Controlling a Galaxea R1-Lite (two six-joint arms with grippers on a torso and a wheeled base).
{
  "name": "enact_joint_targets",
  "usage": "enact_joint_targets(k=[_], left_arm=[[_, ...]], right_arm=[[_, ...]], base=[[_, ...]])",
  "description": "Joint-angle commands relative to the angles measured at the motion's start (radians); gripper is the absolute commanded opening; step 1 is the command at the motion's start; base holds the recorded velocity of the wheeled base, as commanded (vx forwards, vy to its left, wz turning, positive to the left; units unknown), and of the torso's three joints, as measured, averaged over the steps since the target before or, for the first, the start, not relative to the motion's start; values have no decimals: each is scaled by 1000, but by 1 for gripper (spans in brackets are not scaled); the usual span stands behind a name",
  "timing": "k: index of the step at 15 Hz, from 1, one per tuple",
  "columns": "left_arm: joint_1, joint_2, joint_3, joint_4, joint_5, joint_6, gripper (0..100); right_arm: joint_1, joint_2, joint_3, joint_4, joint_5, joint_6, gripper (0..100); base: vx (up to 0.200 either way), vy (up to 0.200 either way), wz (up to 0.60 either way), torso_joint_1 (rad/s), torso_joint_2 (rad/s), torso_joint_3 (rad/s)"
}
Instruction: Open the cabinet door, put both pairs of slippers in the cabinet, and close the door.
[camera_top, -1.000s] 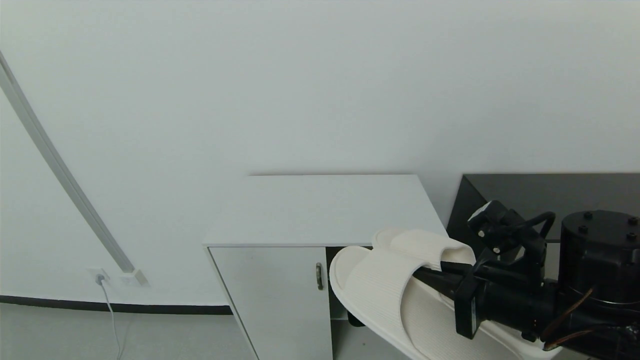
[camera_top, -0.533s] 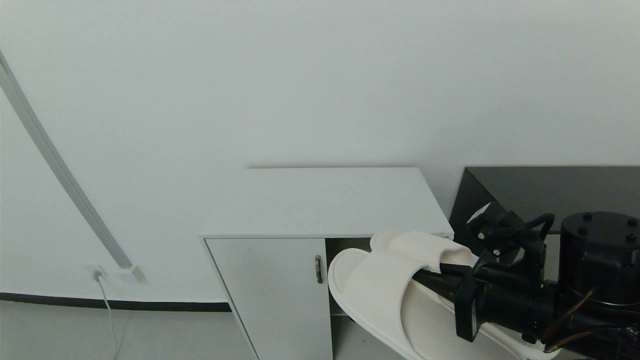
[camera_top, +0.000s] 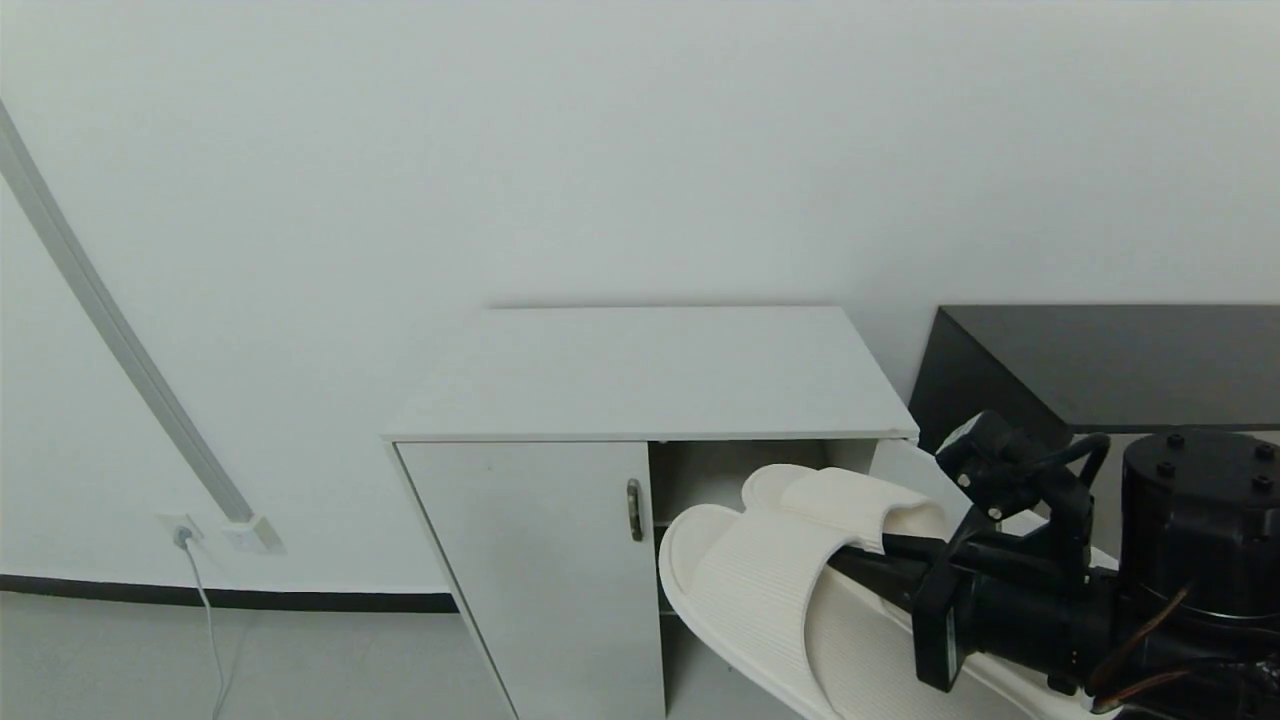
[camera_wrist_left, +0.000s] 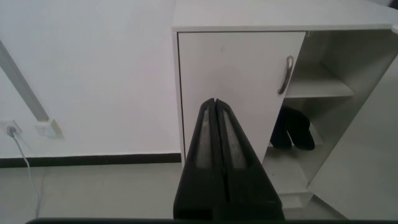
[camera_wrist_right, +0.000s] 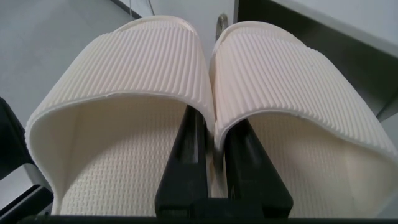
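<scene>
A black surface (camera_top: 1130, 350) stood just behind the right end effector (camera_top: 865, 560), against the white wall (camera_top: 640, 150). Far to that end effector's left, a grey rail (camera_top: 110, 317) slanted down the wall to a small box (camera_top: 250, 534). Beside the box sat a socket (camera_top: 178, 528), its white cable (camera_top: 210, 645) hanging across a black skirting strip (camera_top: 320, 601) to the grey floor (camera_top: 330, 665).

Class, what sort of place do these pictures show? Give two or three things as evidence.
Likely a plain indoor room arranged like a home entryway: a white cabinet with shelves, dark footwear on a lower shelf, and a wall socket near the floor.
</scene>
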Motion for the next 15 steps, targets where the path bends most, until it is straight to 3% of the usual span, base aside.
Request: enact_joint_targets(k=[1,15], left_arm=[[0,1,0,0,0,0,0],[0,1,0,0,0,0,0]], right_arm=[[0,-1,2,0,0,0,0],[0,9,5,0,0,0,0]], base=[[0,0,0,-232,549,300],[0,0,0,-197,525,322]])
